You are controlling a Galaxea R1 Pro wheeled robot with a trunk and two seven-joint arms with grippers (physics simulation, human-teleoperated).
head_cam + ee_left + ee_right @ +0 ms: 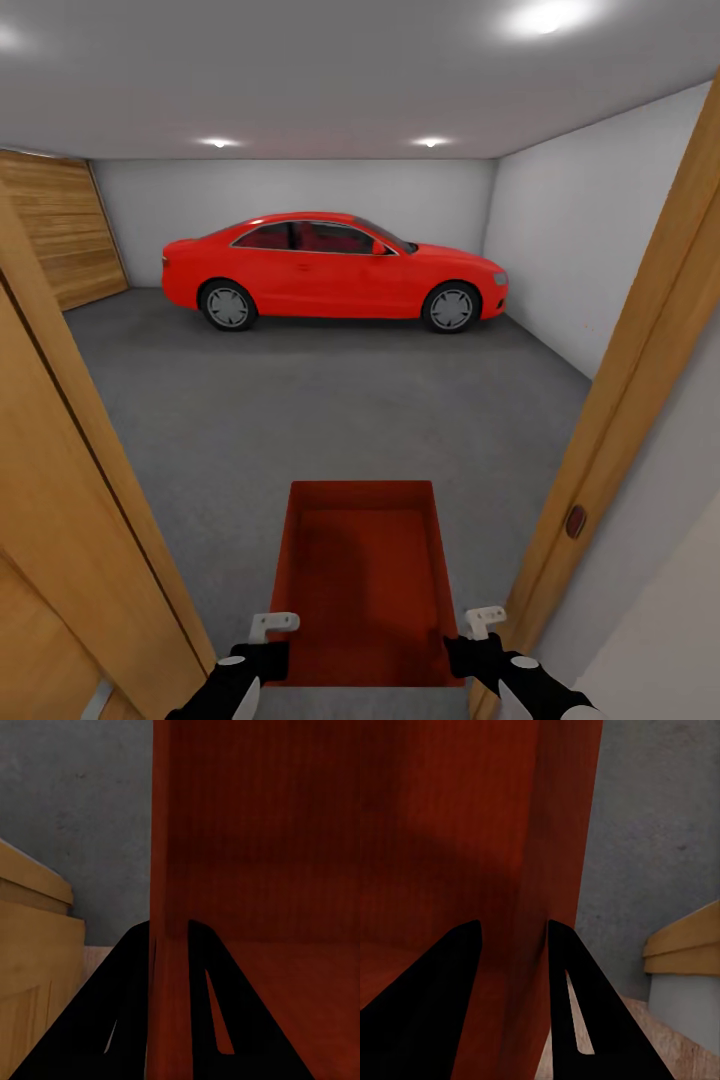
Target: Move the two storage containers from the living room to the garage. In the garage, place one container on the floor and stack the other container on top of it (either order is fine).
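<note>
- The storage container (362, 575) hangs in the wooden doorway (640, 380), over the garage floor (330, 400).
- Left end effector (268, 640) clamps its left wall; right end effector (478, 635) clamps the right.
- A red car (335, 270) is parked well beyond.

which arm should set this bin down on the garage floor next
Neither alone: left gripper and right gripper each clamp a side wall of the orange-red ribbed bin, so both should lower it together.
</note>
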